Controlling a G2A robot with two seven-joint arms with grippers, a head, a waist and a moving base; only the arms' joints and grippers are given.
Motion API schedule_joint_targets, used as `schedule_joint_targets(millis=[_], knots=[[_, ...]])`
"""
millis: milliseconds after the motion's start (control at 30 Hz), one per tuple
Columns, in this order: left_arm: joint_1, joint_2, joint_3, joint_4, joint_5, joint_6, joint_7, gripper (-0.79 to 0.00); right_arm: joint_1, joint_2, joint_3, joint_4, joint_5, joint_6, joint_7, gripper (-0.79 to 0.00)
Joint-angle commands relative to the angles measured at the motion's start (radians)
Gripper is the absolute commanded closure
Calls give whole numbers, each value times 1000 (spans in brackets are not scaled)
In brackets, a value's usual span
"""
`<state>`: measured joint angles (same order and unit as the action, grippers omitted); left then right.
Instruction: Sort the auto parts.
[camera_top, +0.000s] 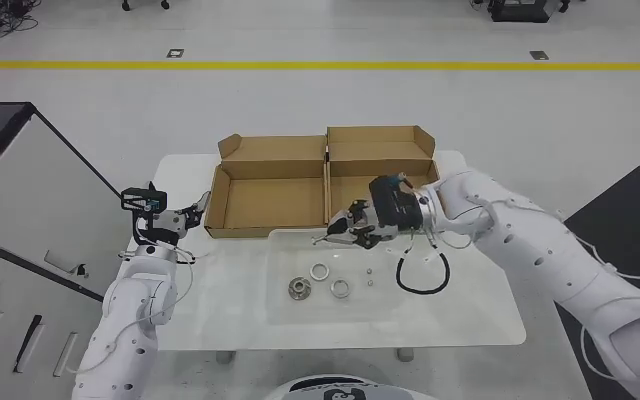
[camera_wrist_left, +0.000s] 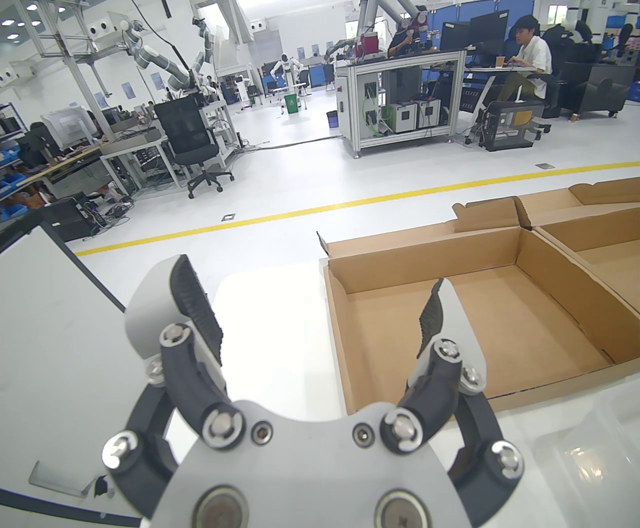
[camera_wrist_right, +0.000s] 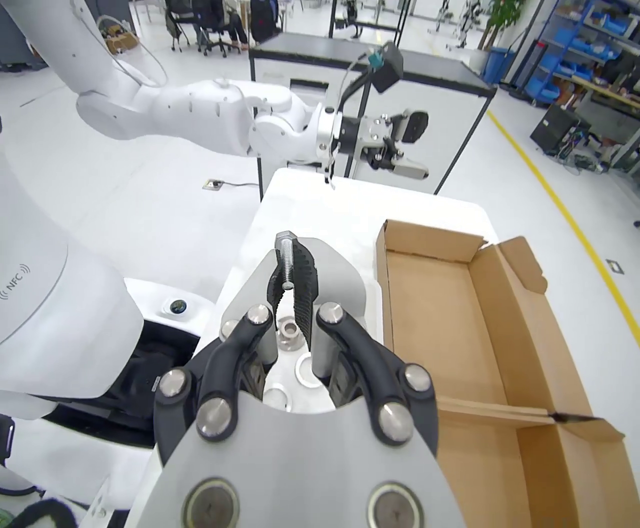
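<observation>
My right end effector (camera_wrist_right: 290, 272) is clenched on a threaded bolt (camera_wrist_right: 286, 257), held just in front of the cardboard boxes (camera_top: 270, 205), above the clear tray (camera_top: 283, 315) of metal rings (camera_top: 320, 270). My left end effector (camera_wrist_left: 315, 305) hangs released, jaws apart, just beside the boxes' left wall, over the desk (camera_top: 480, 312).

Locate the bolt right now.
In the right wrist view, the bolt is clamped in the right gripper, above the tray of rings, just before the boxes.

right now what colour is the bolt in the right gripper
Silver-grey metal. The bolt shows best in the right wrist view.
</observation>
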<state>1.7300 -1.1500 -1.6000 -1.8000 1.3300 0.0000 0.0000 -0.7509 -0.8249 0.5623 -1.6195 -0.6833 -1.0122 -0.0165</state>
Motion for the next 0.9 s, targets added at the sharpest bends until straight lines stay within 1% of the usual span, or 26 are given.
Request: schedule_joint_targets(millis=[0, 100, 267, 300, 333, 700, 767, 867], knots=[[0, 0, 0, 0, 0, 0, 0, -785, 14, 5, -29, 7, -67, 0, -130, 0], [0, 0, 0, 0, 0, 0, 0, -785, 37, 15, -84, 20, -183, 0, -347, 0], [0, 0, 0, 0, 0, 0, 0, -785, 98, 34, -188, 66, -469, 0, -766, 0], [0, 0, 0, 0, 0, 0, 0, -785, 112, 36, -203, 66, -505, 0, -792, 0], [0, 0, 0, 0, 0, 0, 0, -785, 122, 37, -208, 60, -510, 0, -792, 0], [0, 0, 0, 0, 0, 0, 0, -785, 122, 37, -208, 60, -510, 0, -792, 0], [0, 0, 0, 0, 0, 0, 0, -785, 112, 36, -201, 46, -500, 17, -776, 0], [0, 0, 0, 0, 0, 0, 0, -785, 86, 37, -175, 12, -469, 19, -810, 0]])
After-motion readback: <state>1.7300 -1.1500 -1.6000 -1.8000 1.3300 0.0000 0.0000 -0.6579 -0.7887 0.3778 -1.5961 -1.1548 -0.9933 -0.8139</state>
